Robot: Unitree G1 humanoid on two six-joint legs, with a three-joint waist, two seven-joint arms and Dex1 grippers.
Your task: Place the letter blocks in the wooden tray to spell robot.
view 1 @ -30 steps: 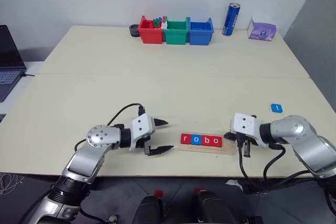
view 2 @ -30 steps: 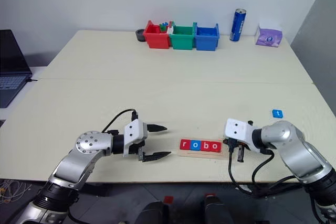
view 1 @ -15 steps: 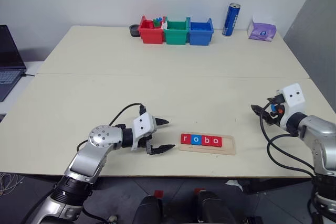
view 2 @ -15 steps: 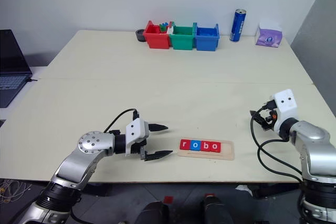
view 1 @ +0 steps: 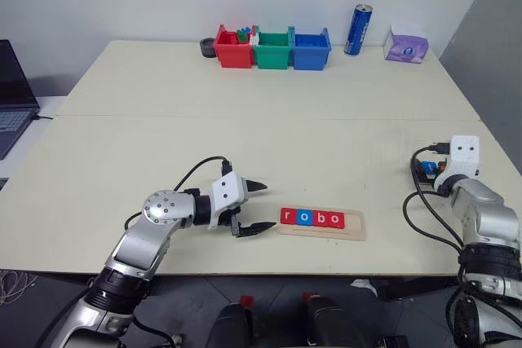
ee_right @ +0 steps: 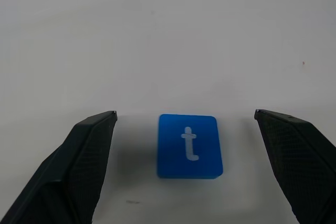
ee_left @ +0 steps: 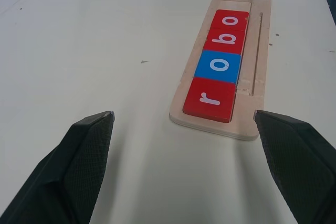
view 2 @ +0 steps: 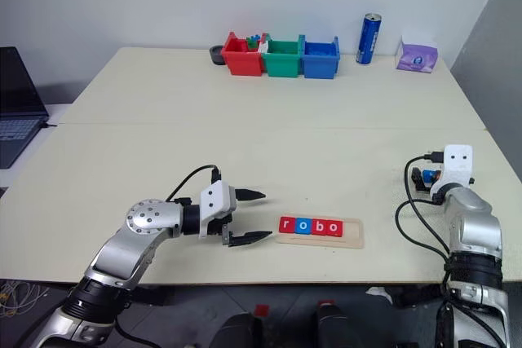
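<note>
Right wrist view shows the blue t block point(ee_right: 189, 146) flat on the table point(ee_right: 168, 35), centred between the right gripper's point(ee_right: 185, 124) wide-open, empty fingers point(ee_right: 86, 150). The wooden tray point(view 1: 321, 226) sits near the table's front edge, holding r, o, b, o point(view 1: 311, 218), with one slot free at its right end. The left gripper point(view 1: 257, 207) hovers open and empty just beside the tray's left end. Risks: a thin tile may slip or tip as the fingers close, or get placed turned; lowering it could nudge the seated blocks.
</note>
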